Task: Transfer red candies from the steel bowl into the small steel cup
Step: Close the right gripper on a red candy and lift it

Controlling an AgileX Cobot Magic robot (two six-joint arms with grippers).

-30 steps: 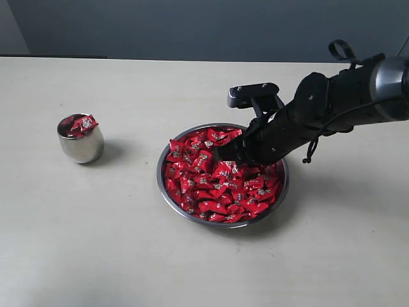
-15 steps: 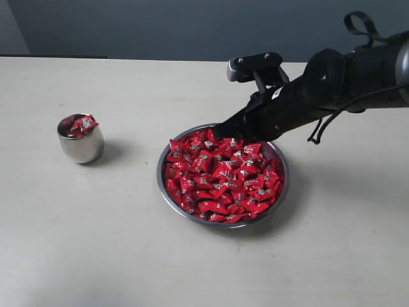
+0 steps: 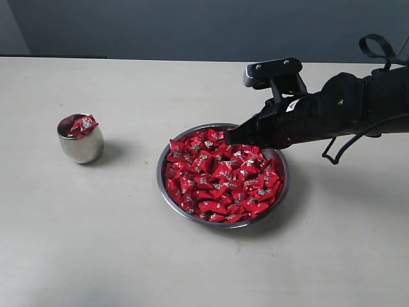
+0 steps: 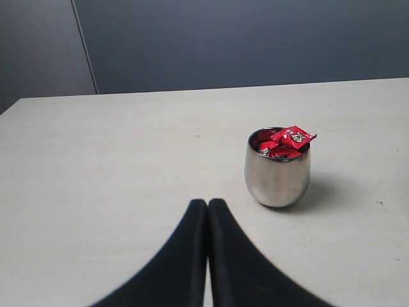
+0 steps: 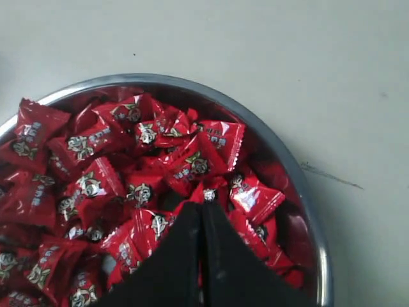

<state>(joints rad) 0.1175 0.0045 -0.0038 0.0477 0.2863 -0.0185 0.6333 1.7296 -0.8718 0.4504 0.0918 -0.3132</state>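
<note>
Pale tabletop (image 3: 96,256), grey wall (image 3: 192,25) behind. So the steel bowl (image 3: 159,182) sits mid-table heaped with red candies (image 3: 217,179), and a few top the small steel cup (image 3: 80,148) well off to its left. Over the bowl's far rim the right gripper (image 3: 227,137) hangs with jaws pressed together, can't tell if a candy's pinched. Well back from the cup the left gripper (image 4: 208,206) is squeezed closed too, empty.

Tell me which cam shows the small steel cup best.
Left wrist view: the small steel cup is large and unblocked, red candies heaped past its rim. Exterior view shows the cup small and distant. Right wrist view misses it, showing only the steel bowl and candies.
</note>
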